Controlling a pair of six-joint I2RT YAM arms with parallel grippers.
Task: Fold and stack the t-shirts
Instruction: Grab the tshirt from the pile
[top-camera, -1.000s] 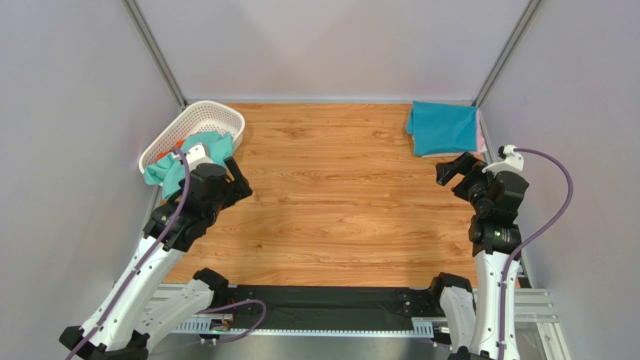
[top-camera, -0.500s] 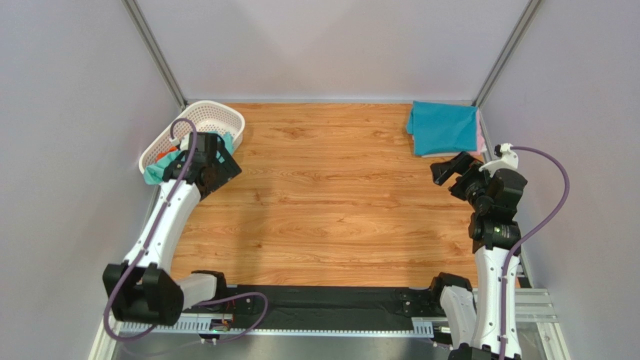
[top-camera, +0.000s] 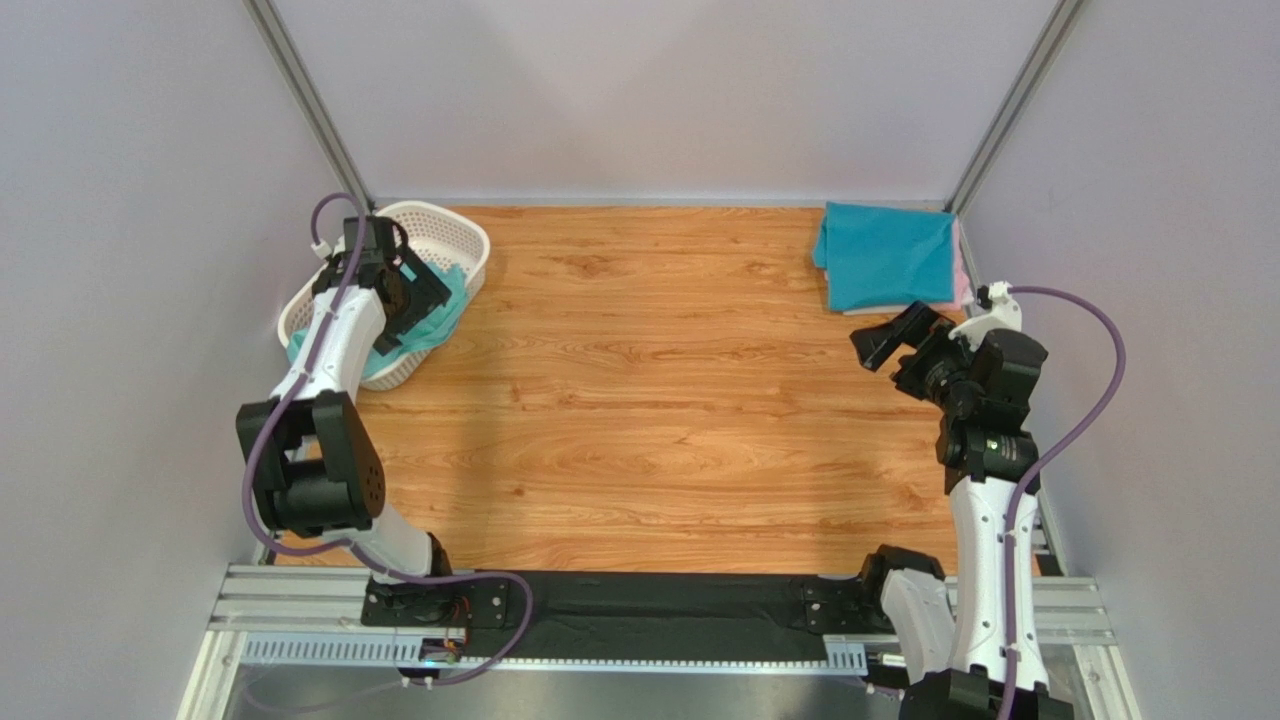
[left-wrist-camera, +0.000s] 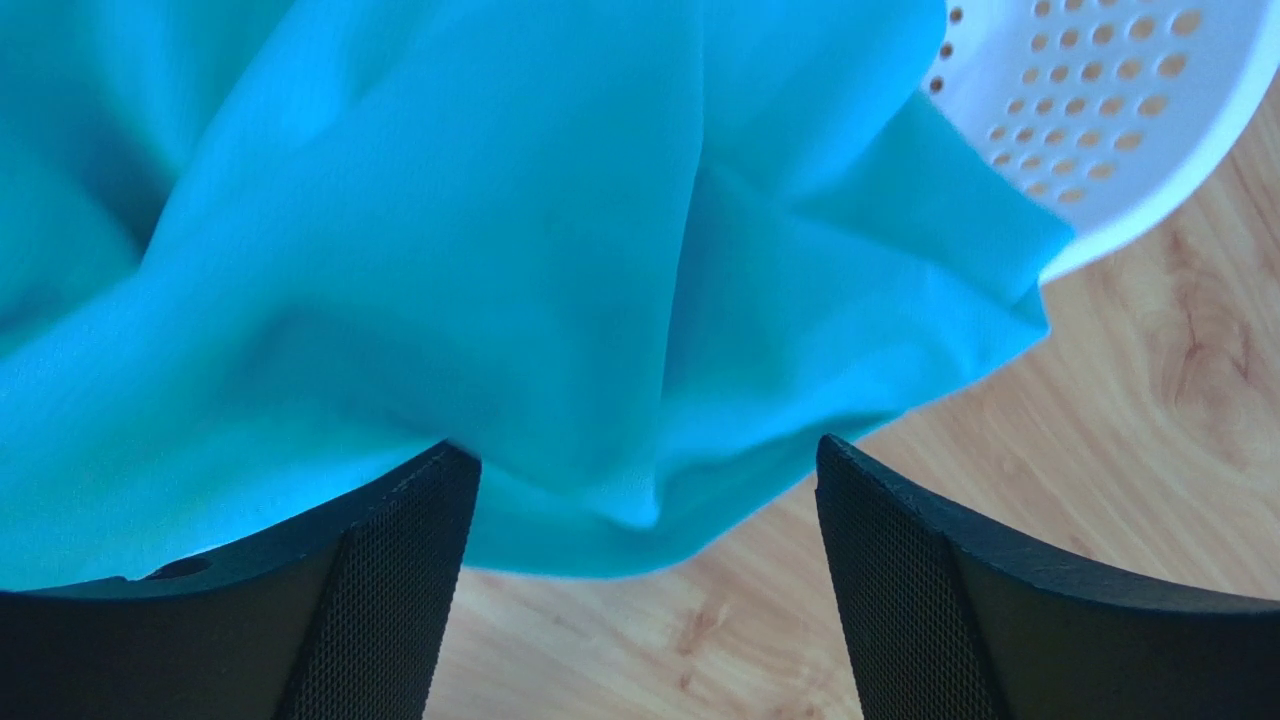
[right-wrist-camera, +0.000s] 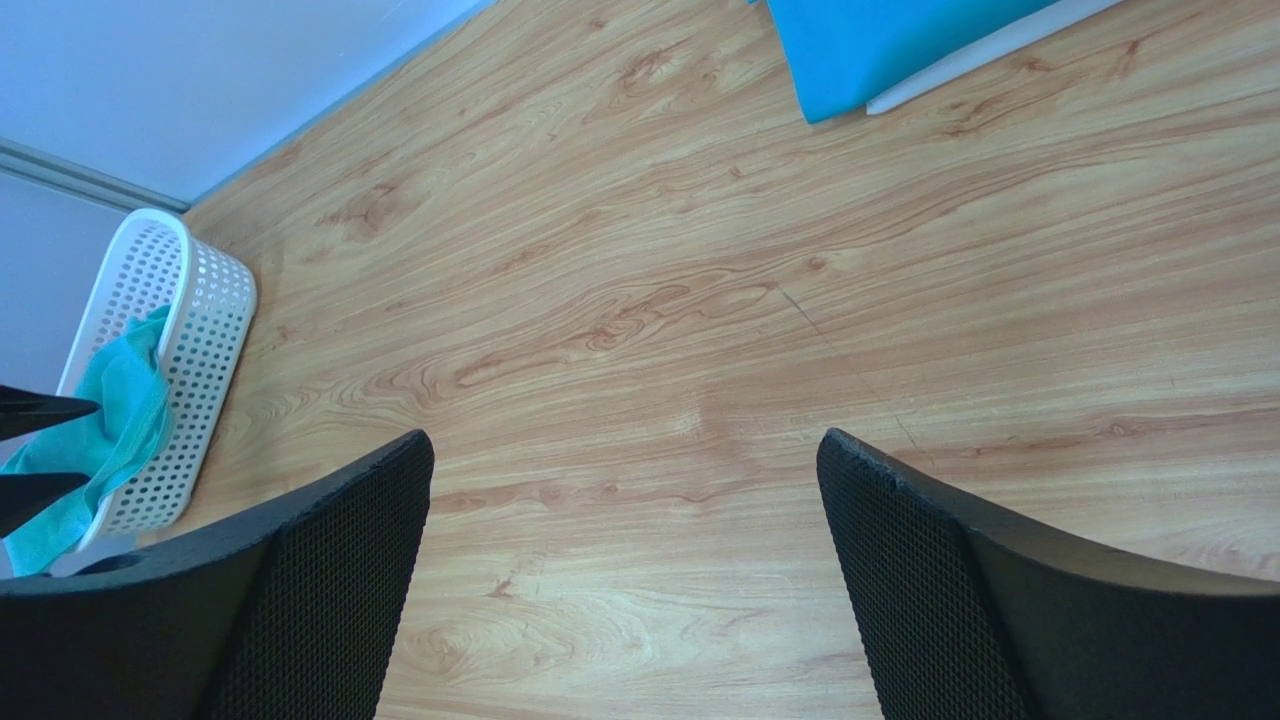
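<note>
Both pincers are spread. The right pincer hangs over bare tabletop. The left pincer hangs close over one mint-green t-shirt spilling over the rim of the single white basket. In the far right corner are three folded shirts, the teal t-shirt stacked on the pink t-shirt and a white one.

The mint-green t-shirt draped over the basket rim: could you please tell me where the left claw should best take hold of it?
Probably the hanging fold of the mint-green t-shirt that spills past the basket rim above the table, approached from above. That bunched edge lies free of the wall, and the open left claw sits right over it.
</note>
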